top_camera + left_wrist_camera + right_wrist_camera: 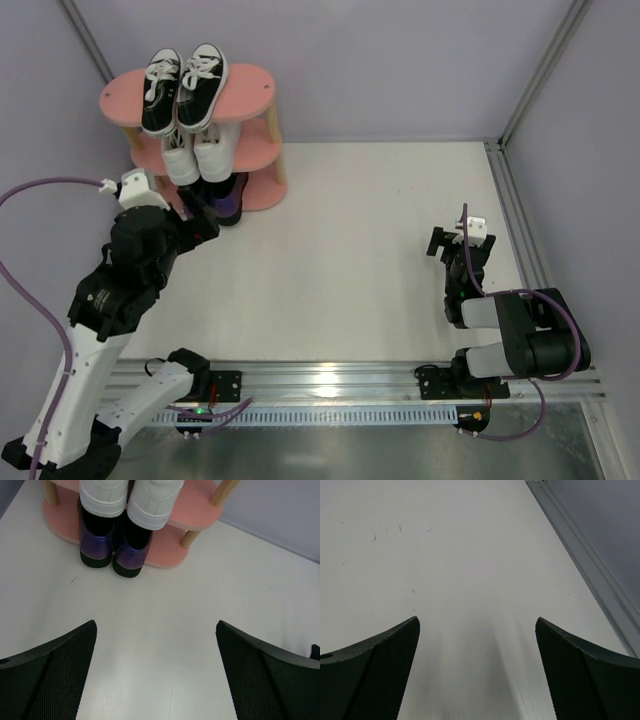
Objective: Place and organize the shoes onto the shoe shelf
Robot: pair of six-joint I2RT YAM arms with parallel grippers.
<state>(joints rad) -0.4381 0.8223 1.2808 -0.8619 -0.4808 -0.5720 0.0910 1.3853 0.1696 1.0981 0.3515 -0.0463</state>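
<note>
Pink shelf point(250, 85), eleven o'clock from above, is carrying black sneakers point(185, 85), white sneakers point(197, 155), purple shoes point(225, 200). Left wrist: left end effector point(156, 630) is gaping empty; swinging carelessly risks clipping overhanging purple heels at eleven. Right wrist: right end effector point(477, 625) is hanging apart over tabletop point(445, 555).

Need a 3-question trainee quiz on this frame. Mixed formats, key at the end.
1. True or false: the black canvas sneakers sit on the top tier of the shoe shelf.
2. Which pair is on the bottom tier? A) white sneakers B) purple glossy shoes C) no pair
3. Fill in: the left gripper, facing the shelf, is ___ and holds nothing.

Key: 1 true; 2 B; 3 open.
</note>
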